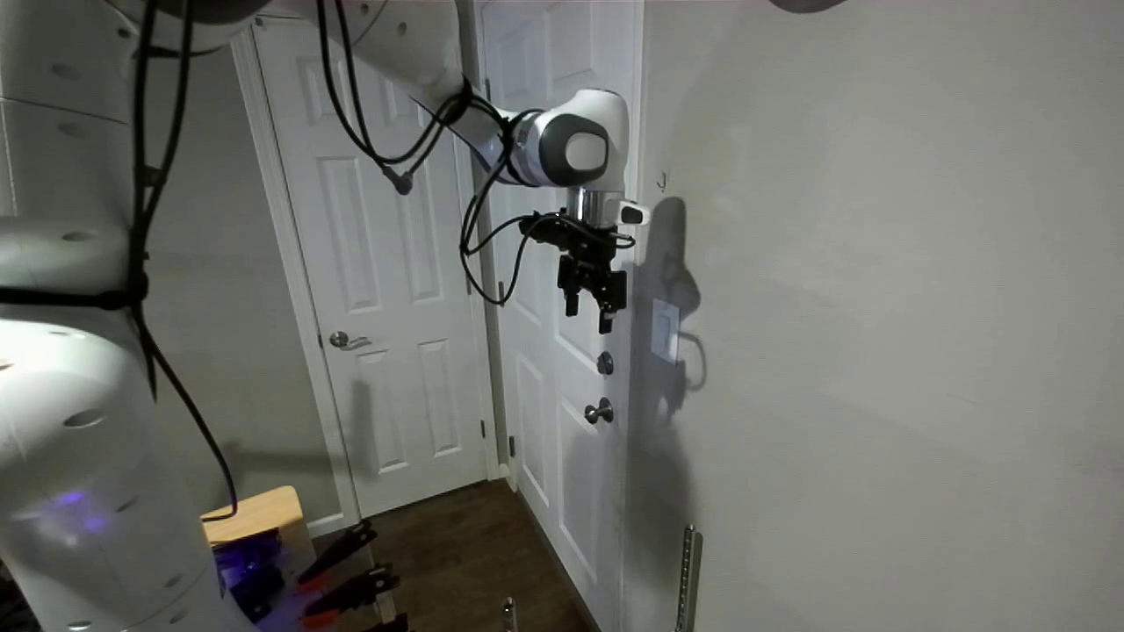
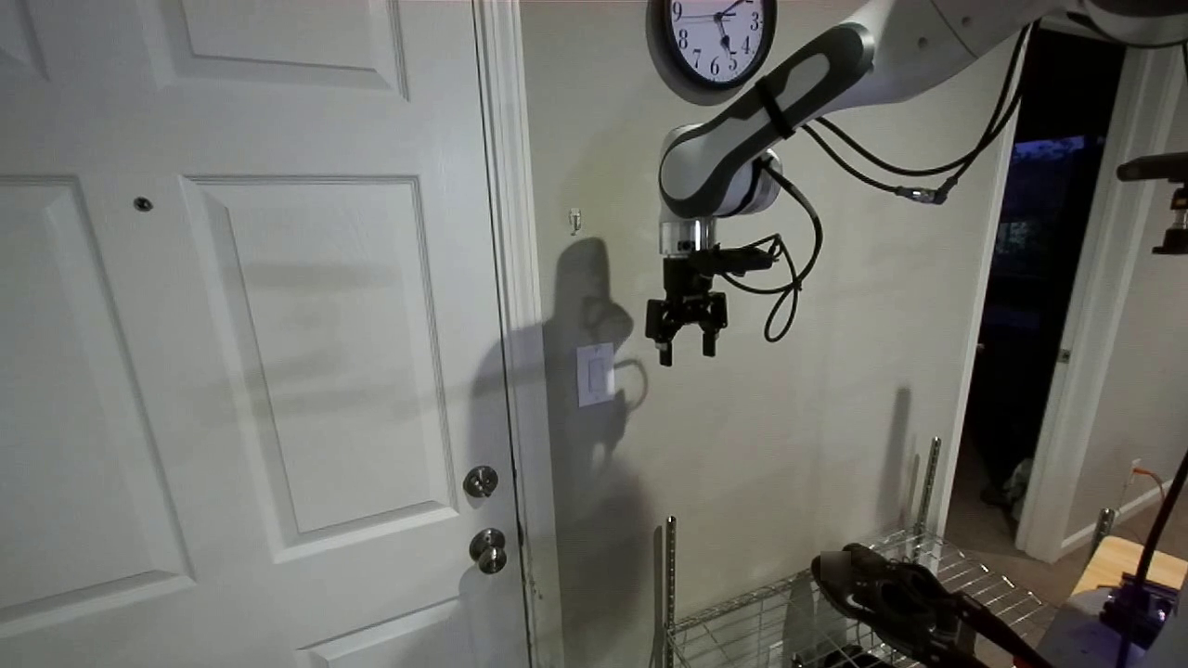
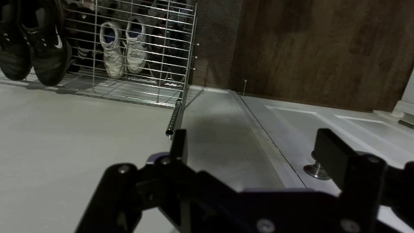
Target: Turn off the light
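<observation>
light switch (image 2: pixel 595 375) may go unpressed if you bring your gripper (image 2: pixel 688 358) in with its empty fingers (image 3: pixel 333 155) spread and pointing down.

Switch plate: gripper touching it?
No, an exterior view shows a clear gap between the gripper and the white switch plate.

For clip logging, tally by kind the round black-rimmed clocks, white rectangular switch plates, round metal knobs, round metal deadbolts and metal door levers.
Round black-rimmed clock: 1
White rectangular switch plate: 1
Round metal knob: 1
Round metal deadbolt: 1
Metal door lever: 1
Total: 5
</observation>
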Controlling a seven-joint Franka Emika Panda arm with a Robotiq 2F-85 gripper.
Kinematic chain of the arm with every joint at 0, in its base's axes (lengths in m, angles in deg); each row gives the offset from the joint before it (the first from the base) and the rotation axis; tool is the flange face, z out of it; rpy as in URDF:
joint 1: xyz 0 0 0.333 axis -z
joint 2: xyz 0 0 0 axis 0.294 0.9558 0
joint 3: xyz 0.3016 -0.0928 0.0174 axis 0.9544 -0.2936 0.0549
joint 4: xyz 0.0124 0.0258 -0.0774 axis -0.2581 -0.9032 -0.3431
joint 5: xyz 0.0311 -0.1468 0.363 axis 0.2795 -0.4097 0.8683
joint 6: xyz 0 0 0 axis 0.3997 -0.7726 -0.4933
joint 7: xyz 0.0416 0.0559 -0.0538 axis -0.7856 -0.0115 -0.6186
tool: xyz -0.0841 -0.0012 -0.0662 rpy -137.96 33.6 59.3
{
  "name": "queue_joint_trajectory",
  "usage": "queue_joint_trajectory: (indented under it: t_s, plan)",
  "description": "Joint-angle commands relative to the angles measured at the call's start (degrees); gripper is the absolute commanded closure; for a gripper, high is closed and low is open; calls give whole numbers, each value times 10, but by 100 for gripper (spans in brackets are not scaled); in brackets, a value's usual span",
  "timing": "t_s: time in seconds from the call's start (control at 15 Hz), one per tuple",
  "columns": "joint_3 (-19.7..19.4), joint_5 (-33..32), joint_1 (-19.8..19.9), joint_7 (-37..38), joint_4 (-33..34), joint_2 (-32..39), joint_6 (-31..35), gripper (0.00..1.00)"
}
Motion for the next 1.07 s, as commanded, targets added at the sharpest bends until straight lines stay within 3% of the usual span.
queue_joint_trajectory:
  t_s: [0.0,0.33,0.4,0.47,0.8,1.0]
  plan:
    - [9,-2,8,1,1,0,-1,0]
    - [9,-2,8,1,1,0,-1,0]
    - [9,-2,8,1,1,0,-1,25]
    - [9,-7,7,2,-4,-2,8,27]
    - [29,18,4,-41,23,45,35,61]
    - [40,-4,-8,-37,45,81,61,80]
